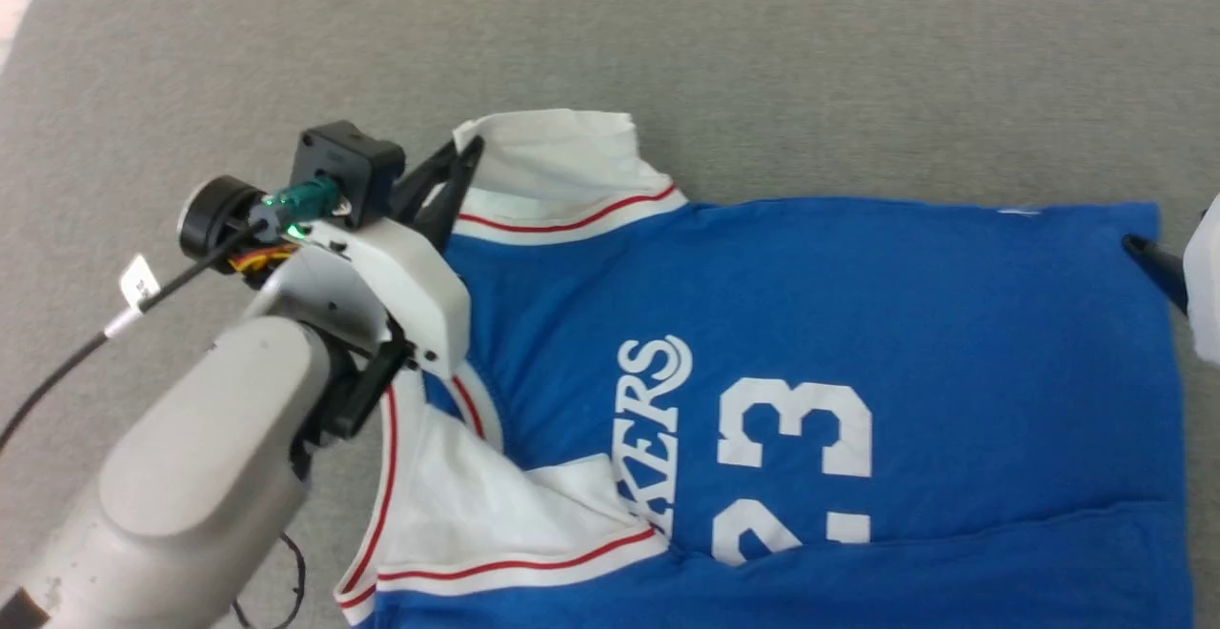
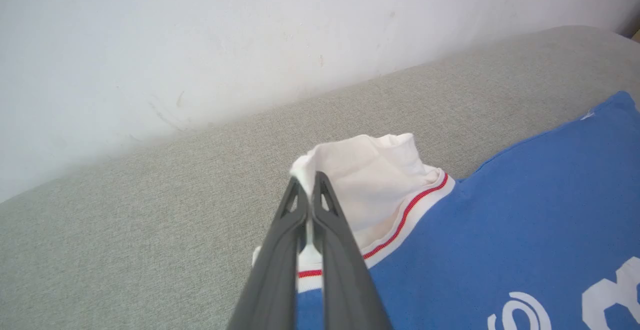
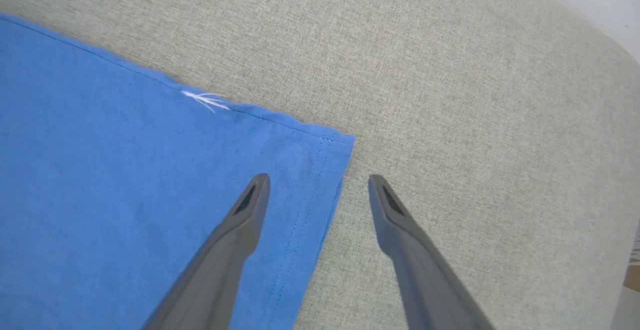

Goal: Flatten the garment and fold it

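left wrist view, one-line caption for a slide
Left gripper, jaws shut on the white sleeve of the bright blue jersey-style T-shirt, over the grey fabric surface.

A grey woven fabric surface (image 1: 762, 57) meets a scuffed white wall (image 2: 200, 45) along its far edge.

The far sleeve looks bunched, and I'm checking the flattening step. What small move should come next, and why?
Probably draw the left gripper inward, toward the rest of the garment: its fingers are shut on the white sleeve, which stands crumpled, while the open right gripper straddles the hem corner.
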Available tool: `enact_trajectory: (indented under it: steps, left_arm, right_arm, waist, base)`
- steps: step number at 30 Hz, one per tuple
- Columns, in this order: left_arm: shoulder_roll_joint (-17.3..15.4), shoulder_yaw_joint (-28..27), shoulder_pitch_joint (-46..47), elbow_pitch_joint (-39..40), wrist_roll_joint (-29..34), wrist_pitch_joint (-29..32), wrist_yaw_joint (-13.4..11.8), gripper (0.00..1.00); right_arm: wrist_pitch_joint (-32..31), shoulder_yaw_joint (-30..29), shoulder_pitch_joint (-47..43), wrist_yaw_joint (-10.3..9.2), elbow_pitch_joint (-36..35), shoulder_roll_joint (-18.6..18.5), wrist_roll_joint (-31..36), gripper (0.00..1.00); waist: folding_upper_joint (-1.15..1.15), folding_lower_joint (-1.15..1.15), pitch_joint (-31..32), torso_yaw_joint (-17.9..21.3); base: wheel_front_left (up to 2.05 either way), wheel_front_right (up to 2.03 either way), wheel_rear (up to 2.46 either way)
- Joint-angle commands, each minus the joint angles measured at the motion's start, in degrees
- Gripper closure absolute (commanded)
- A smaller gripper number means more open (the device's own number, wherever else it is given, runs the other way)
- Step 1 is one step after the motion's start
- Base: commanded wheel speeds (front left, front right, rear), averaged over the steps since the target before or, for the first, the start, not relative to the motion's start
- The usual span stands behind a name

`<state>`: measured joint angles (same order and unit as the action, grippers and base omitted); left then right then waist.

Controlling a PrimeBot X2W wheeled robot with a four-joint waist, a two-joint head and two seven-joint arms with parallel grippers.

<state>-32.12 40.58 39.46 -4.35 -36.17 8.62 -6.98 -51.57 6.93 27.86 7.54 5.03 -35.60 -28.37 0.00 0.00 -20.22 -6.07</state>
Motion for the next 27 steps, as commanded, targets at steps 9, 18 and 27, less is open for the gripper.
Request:
enact_trajectory:
  steps: [9,18,27]
  left_arm:
    - [2.7,0.7,-3.3,4.0,1.1,-3.1,-3.0,1.0]
    - [4.2,1.5,-4.6,3.1,0.5,-4.4,-3.3,1.0]
    - [2.7,-0.5,-8.3,1.5,-1.1,-7.6,-4.5,1.0]
  right_arm:
    - [-1.0,5.4,5.6,-0.05,10.4,-2.5,1.5,0.0]
    - [1.5,9.1,4.4,-0.05,16.8,-1.3,-1.2,1.0]
    - [11.0,6.6,5.3,-0.05,17.4,0.8,-4.5,1.0]
  waist:
    - [0.0,0.0,-2.9,-5.4]
    - [0.0,0.0,-2.9,-6.0]
    - [0.0,0.0,2.2,-3.8]
  base:
    - [0.0,0.0,0.0]
    - [0.0,0.0,0.0]
    - [0.0,0.0,0.0]
